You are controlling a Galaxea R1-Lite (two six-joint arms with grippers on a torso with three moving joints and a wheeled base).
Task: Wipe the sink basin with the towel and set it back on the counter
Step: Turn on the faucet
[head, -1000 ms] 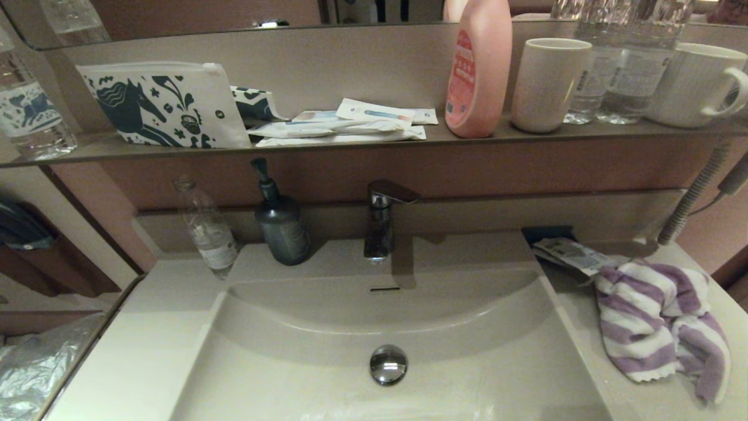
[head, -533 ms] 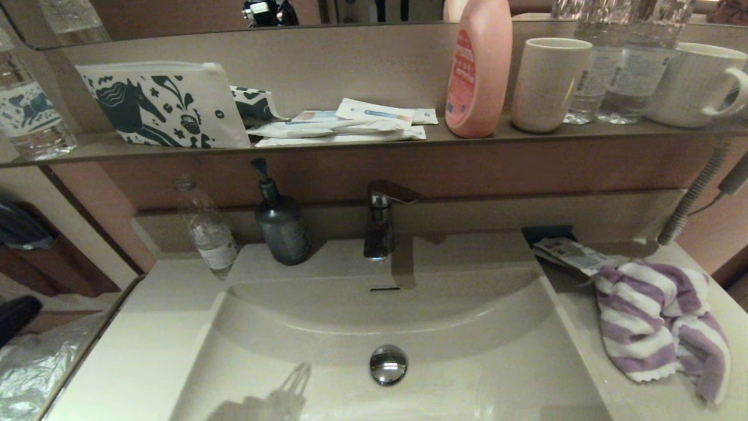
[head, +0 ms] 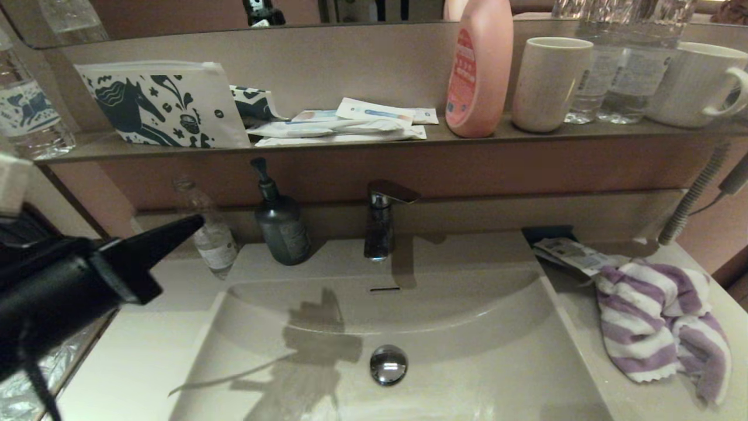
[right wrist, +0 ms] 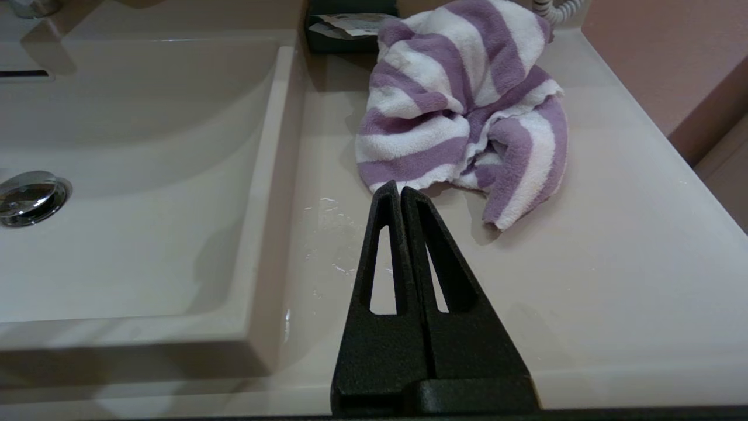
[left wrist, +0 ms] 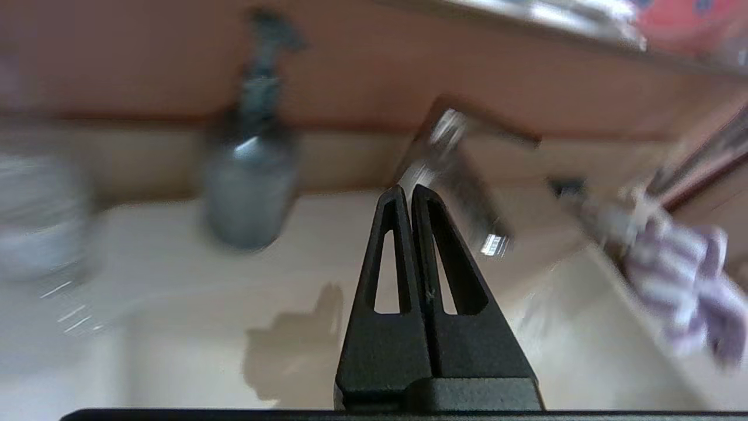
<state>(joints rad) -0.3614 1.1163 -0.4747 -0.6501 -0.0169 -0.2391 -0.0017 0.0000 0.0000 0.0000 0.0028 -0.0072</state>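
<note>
Your sink basin (head: 467, 327) is bare and the striped towel (head: 660, 321) lies crumpled on the counter (head: 140, 351) to its right, by some paper packets (head: 570, 252). Your left gripper (head: 196, 223), fingers pressed together, sits near the clear bottle (head: 207, 228) and could topple it. Your right gripper (right wrist: 400, 190), also closed and empty, must open or it will just shove the towel.

Purple-white striped towel (head: 660, 327) crumpled on counter (head: 590, 304), right of sink basin (head: 467, 356).
</note>
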